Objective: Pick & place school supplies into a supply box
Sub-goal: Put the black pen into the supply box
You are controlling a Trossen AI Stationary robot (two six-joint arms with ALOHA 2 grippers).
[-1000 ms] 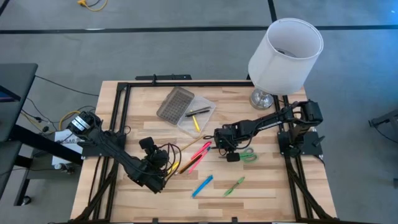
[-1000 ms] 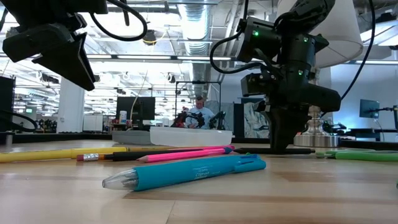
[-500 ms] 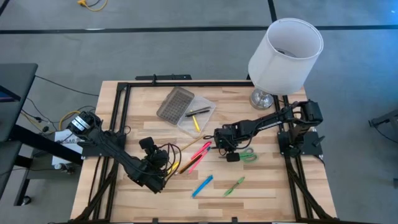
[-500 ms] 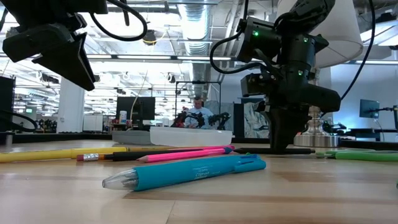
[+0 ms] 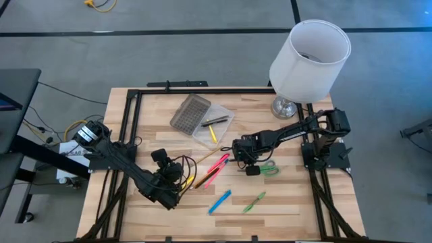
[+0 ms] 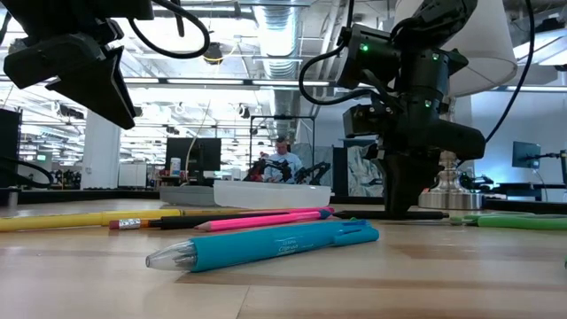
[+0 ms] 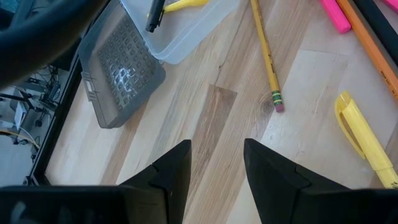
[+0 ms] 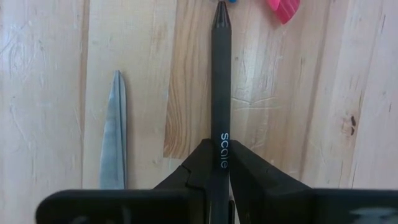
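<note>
Here the left hand hovers open over the front left of the desk, its fingers apart and holding nothing, above a yellow pencil. Behind it the clear supply box lies open beside its grey lid, a pen and a yellow highlighter inside. Pink pens, a blue marker and a green marker lie mid-desk. Further right, the right hand is down at the desk, closed on a black pen, beside the scissors.

"Scale" on dark pen
</note>
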